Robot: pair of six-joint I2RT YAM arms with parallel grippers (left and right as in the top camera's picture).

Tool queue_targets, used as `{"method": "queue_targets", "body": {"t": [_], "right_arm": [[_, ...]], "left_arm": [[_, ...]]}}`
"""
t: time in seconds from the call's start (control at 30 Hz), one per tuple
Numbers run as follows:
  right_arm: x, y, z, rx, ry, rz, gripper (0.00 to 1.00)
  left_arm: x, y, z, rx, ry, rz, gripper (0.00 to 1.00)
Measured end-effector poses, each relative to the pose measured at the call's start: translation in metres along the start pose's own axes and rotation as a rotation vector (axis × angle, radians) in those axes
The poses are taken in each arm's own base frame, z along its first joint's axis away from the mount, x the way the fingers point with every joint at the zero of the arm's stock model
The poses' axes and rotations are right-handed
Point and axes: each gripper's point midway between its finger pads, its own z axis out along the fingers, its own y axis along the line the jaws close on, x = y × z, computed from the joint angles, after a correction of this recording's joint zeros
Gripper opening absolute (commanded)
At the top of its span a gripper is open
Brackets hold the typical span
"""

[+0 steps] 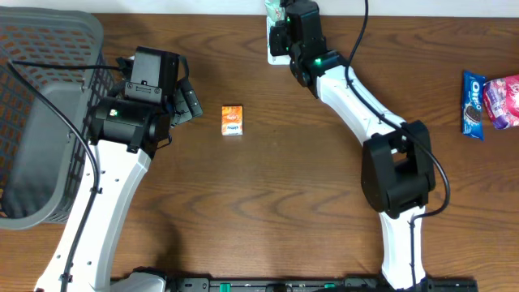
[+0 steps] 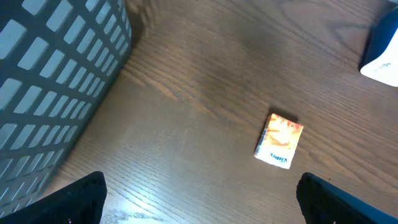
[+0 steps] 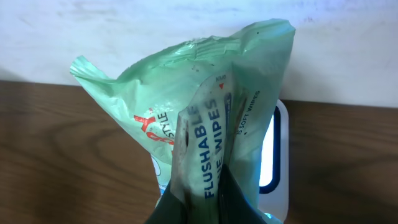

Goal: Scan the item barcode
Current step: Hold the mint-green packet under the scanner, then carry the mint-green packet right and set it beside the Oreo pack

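Note:
My right gripper [image 1: 280, 31] is shut on a green pack of flushable wipes [image 3: 205, 106], pinching its crumpled lower part between the dark fingers [image 3: 186, 202]. The pack [image 1: 274, 10] hangs at the table's far edge over a white scanner [image 3: 278, 155] with a lit window; the scanner [image 1: 278, 57] is mostly covered from above. No barcode shows on the pack. My left gripper [image 1: 188, 101] stands open above bare wood, its fingertips [image 2: 84, 196] wide apart with nothing between them.
A small orange box [image 1: 233, 120] lies flat mid-table, right of my left gripper [image 2: 199, 202]. A grey mesh basket [image 1: 40, 122] fills the left. An Oreo pack [image 1: 472, 104] and pink pack [image 1: 503, 101] lie far right.

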Motion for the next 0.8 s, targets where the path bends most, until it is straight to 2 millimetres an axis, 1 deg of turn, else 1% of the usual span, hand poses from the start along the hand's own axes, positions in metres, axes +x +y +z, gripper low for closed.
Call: {"method": "queue_targets", "body": {"t": [0.13, 0.23, 0.3, 0.37, 0.47, 0.53, 0.6, 0.67, 0.73, 0.8], "right_arm": [[0.004, -0.010, 0.004, 0.051, -0.001, -0.001, 0.01], [0.005, -0.022, 0.003, 0.100, 0.004, 0.000, 0.01], [0.010, -0.033, 0.002, 0.136, 0.033, 0.000, 0.01], [0.016, -0.053, -0.003, 0.181, 0.077, 0.004, 0.01], [0.021, -0.097, -0.017, 0.263, 0.150, 0.028, 0.01], [0.019, -0.134, -0.034, 0.332, 0.192, 0.054, 0.01], [0.019, -0.176, -0.056, 0.405, 0.240, 0.076, 0.01], [0.025, -0.217, -0.079, 0.478, 0.306, 0.087, 0.01], [0.038, -0.255, -0.100, 0.541, 0.386, 0.082, 0.01], [0.054, -0.285, -0.118, 0.581, 0.472, 0.064, 0.01]], "left_arm": [[0.000, 0.000, 0.000, 0.000, 0.000, 0.000, 0.98], [0.000, 0.000, 0.000, 0.000, 0.000, 0.000, 0.98], [0.000, 0.000, 0.000, 0.000, 0.000, 0.000, 0.98], [0.000, 0.000, 0.000, 0.000, 0.000, 0.000, 0.98], [0.000, 0.000, 0.000, 0.000, 0.000, 0.000, 0.98], [0.000, 0.000, 0.000, 0.000, 0.000, 0.000, 0.98], [0.000, 0.000, 0.000, 0.000, 0.000, 0.000, 0.98], [0.000, 0.000, 0.000, 0.000, 0.000, 0.000, 0.98], [0.000, 0.000, 0.000, 0.000, 0.000, 0.000, 0.98], [0.000, 0.000, 0.000, 0.000, 0.000, 0.000, 0.98]]}}
